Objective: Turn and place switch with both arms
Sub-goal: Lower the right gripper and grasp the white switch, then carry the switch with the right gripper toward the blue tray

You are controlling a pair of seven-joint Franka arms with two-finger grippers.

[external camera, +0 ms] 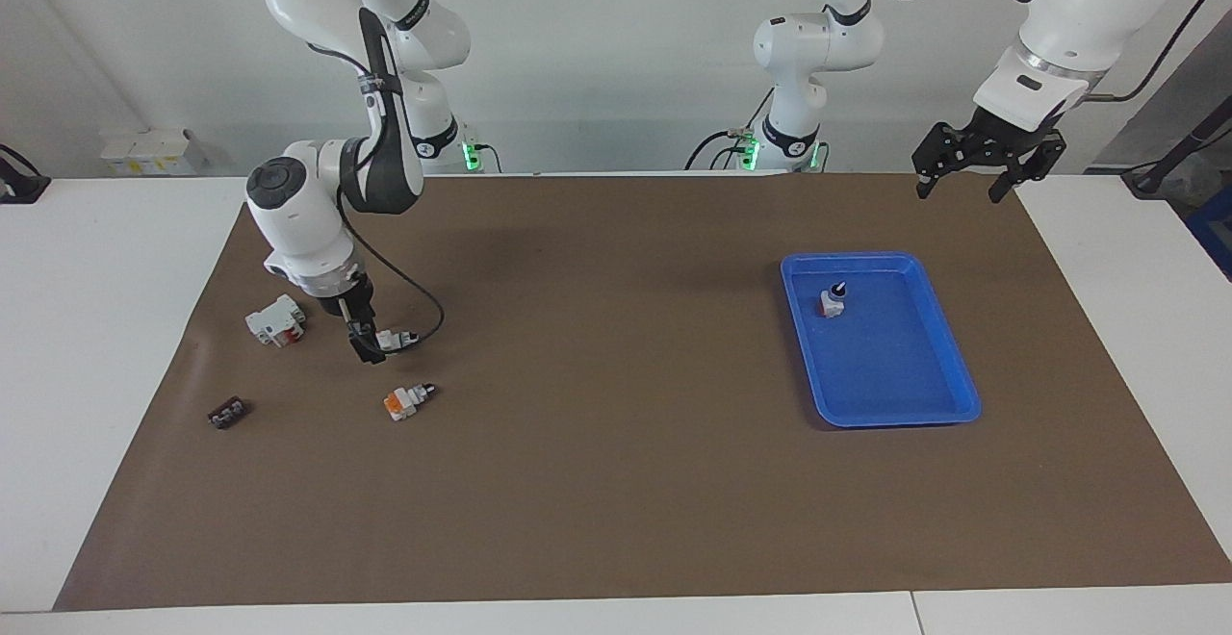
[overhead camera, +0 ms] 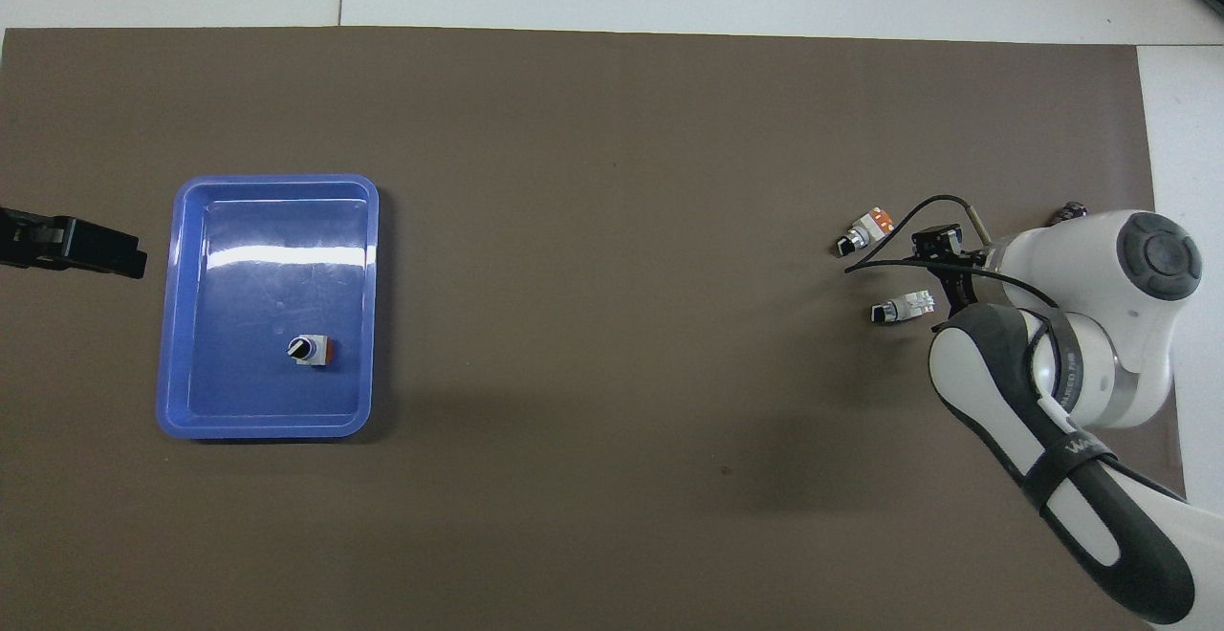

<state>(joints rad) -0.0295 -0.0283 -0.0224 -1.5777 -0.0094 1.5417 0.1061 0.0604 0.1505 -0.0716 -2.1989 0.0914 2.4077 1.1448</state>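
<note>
black bit: small, dark, lies on brown mat at the R arm's end. It is the thing most out toward that end.
breaker: white w/ red front. On mat, nearer the robots than black bit, just beside R gripper.
R gripper: down low at the mat, arm bent over it. Its tip is right at one end of the switch. Can't tell if grip is wide or narrow, or if it holds the switch.
switch: white body, lies on its side. Black knob end points away from R gripper, toward the mid of the mat. Nearer the robots than orange switch.
orange switch: on its side on mat, near the switch but not touching.
tray: blue, flat on mat, toward the L arm's end.
red switch: stands in tray, knob up, in the part nearer the robots.
L gripper: up in the air over the mat's edge at the L arm's end. Spread wide, holds nothing. L arm waits.
</note>
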